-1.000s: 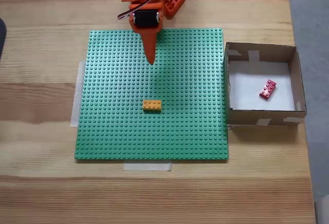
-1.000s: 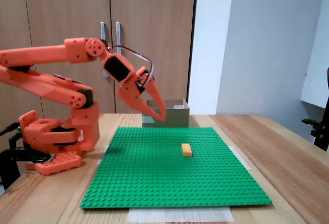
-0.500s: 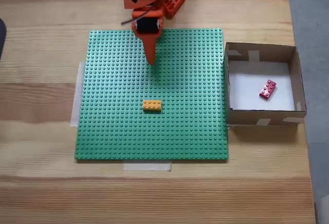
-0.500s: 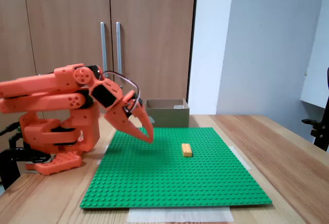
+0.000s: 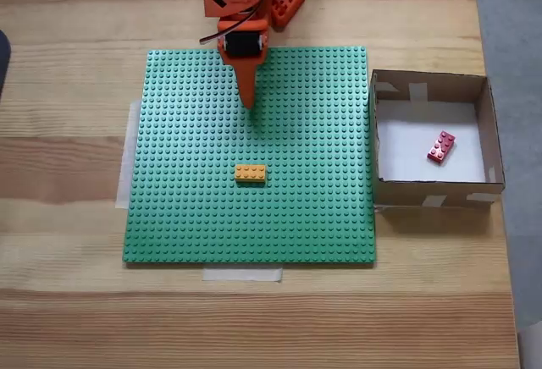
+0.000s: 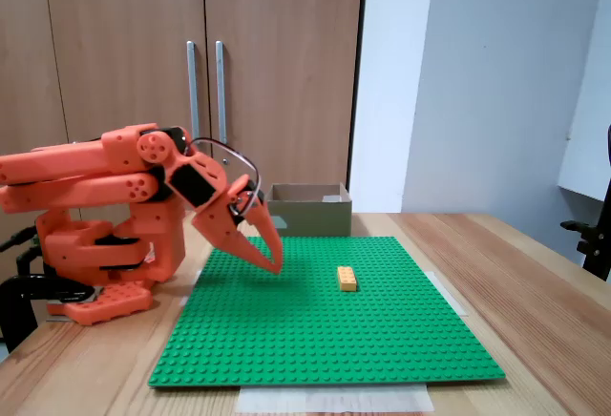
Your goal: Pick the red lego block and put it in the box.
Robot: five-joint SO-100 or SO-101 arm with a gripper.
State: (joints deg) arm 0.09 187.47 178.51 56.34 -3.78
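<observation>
A: Where do we stand with the red lego block (image 5: 441, 146)?

B: We see it lying inside the box (image 5: 430, 195), on the white floor toward the three o'clock side, tilted and clear of the walls. By our reading the placing is done.

A: And the gripper (image 6: 275, 261)?

B: In the side-on fixed view it hangs low over the green baseplate (image 5: 186, 217), near that plate's twelve o'clock edge as seen from above. The fingers meet at the tips with nothing between them, so we call it closed and empty.

A: What could spoil things from here?

B: We think the main hazard is the low tip. If the arm swings or drops with the point this close to the studs, it could catch on the baseplate and drag it against its tape.

A: Anything else?

B: The orange brick (image 5: 250, 173) sits at six o'clock from the tip, well apart. A reach that way would shove it or pick the wrong piece.
</observation>
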